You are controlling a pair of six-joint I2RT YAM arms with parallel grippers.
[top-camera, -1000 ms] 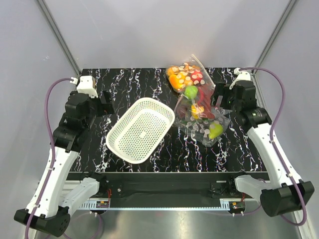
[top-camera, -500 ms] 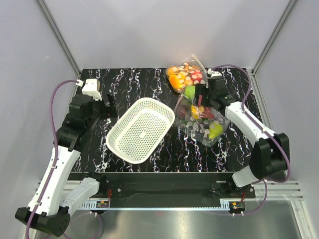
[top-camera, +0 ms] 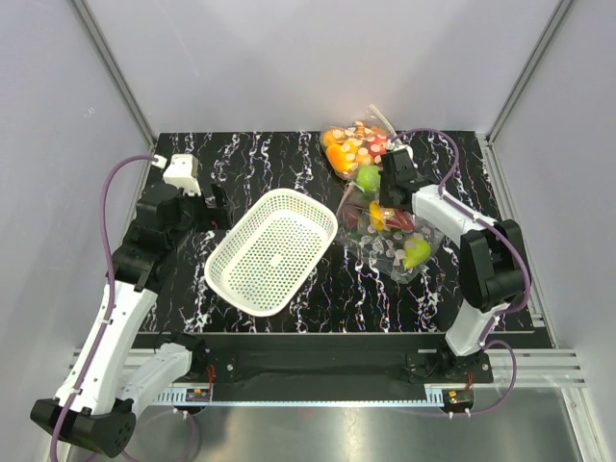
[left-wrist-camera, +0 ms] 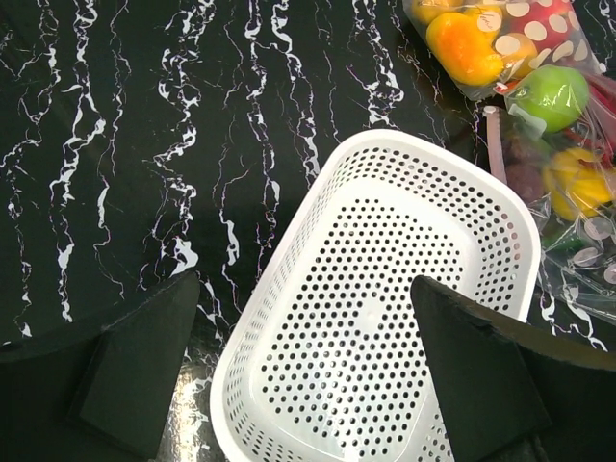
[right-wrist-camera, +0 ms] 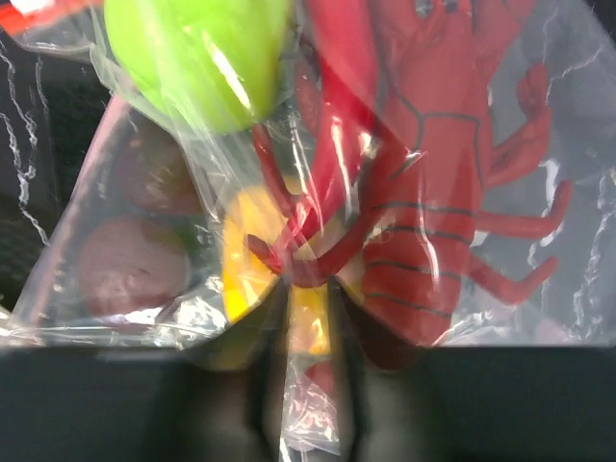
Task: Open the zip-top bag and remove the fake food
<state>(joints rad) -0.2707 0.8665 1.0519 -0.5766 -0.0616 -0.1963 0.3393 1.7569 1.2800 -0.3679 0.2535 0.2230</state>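
Note:
The clear zip-top bag point(top-camera: 383, 204) lies at the back right of the table in front of a dotted bag. Through its plastic, the right wrist view shows the fake food: a red lobster point(right-wrist-camera: 423, 183) and a green apple point(right-wrist-camera: 192, 58). My right gripper point(top-camera: 387, 195) is down on this bag. Its jaws point(right-wrist-camera: 308, 289) are nearly together, pinching a fold of the clear plastic beside the lobster's claw. My left gripper point(top-camera: 214, 206) hovers open above the bare table to the left of the white basket point(top-camera: 318, 214), with nothing between its fingers point(left-wrist-camera: 144, 356).
A clear polka-dotted bag point(top-camera: 354, 146) with orange and red fruit lies behind the zip-top bag. A yellow-green fruit lies in the front part of the zip-top bag. The perforated white basket point(left-wrist-camera: 289, 252) sits mid-table on the black marbled top.
My right arm has swung in from the right edge onto the zip-top bag, and its jaws have closed on the plastic. The left gripper has edged slightly toward the basket and stayed open.

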